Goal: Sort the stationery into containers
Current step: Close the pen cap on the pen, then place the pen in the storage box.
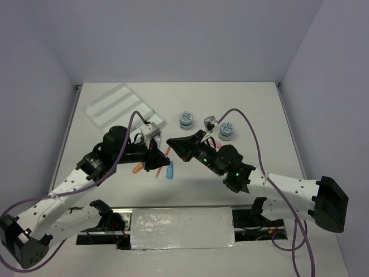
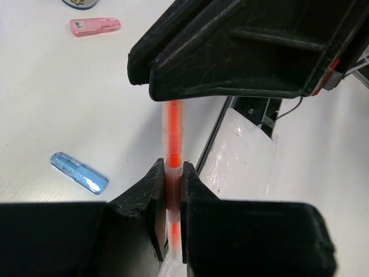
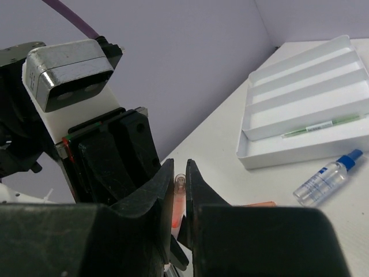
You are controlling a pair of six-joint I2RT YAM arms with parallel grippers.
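Inside left claw, pinched, orange pen reaches into right claw.

The pen vanishes under the right pincer above and ends just short of the left wrist view's bottom edge below. Whether that pincer's fingers touch it is unclear; they seem to. A pot is cropped by the top edge, the tray by the right wrist view's right edge.

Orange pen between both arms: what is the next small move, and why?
Probably the right gripper should open its jaws: it and the left gripper both seem shut on the orange pen, and the white tray lies on the left side.
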